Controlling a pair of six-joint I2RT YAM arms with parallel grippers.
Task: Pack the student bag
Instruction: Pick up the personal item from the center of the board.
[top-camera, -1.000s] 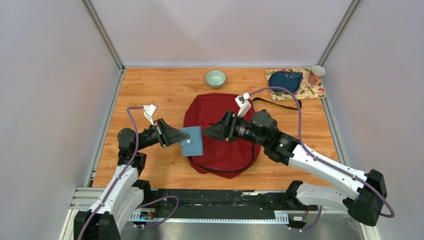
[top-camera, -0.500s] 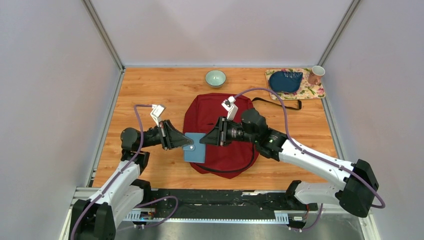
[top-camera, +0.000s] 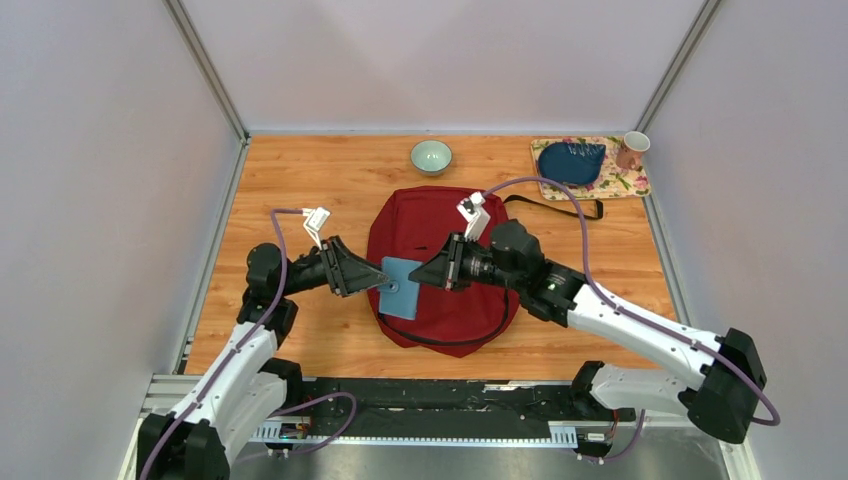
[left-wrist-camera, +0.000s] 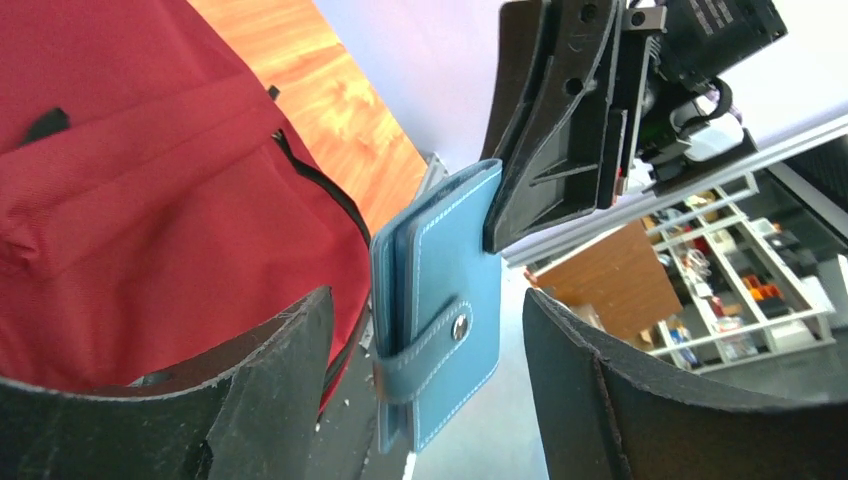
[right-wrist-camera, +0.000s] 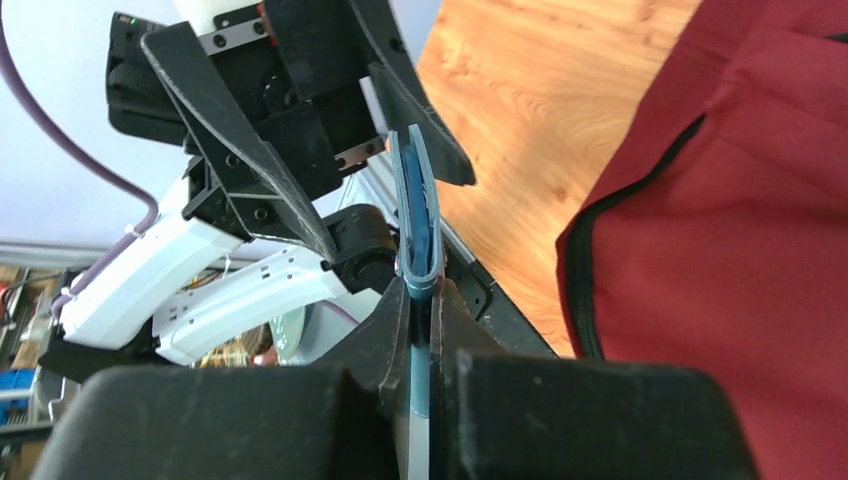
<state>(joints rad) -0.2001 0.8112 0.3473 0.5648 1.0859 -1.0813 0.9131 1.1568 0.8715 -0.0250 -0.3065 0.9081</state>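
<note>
A: So, where does the handover stand?

B: Right tool (right-wrist-camera: 420, 300) is pinched shut on one edge of the blue wallet (left-wrist-camera: 440, 320). Left tool (top-camera: 378, 281) is spread wide, one jaw on each side of the wallet. As far as I can see it touches neither face.

A: And the student bag (top-camera: 445, 260)?

B: Flat on the wooden surface (top-camera: 300, 180), under the right tool. The left tool sits just off the bag's left edge. The wallet hangs in the air over that edge, snap strap facing the left wrist camera.

A: Risks?

B: Main one is a thin grip. Only a narrow strip of wallet sits between the right jaws and the rest cantilevers out. The cover looks smooth, so a quick swing could let it pivot or slide out. It'd likely land on the bag's edge and might tip onto the surface beside the bag.

A: Left arm?

B: Its jaws bracket the wallet closely. If it backs out off-axis, one jaw could catch the strap and drag the wallet out of the pinch. The tool tips are just beside each other too, so a bump is possible.

A: Bag side?

B: No open mouth visible. Black zipper trim (right-wrist-camera: 575, 270) runs along the bag's front edge, and I can't tell whether it's unzipped. If it's closed, the wallet ends up on top of the bag, not packed.
</note>
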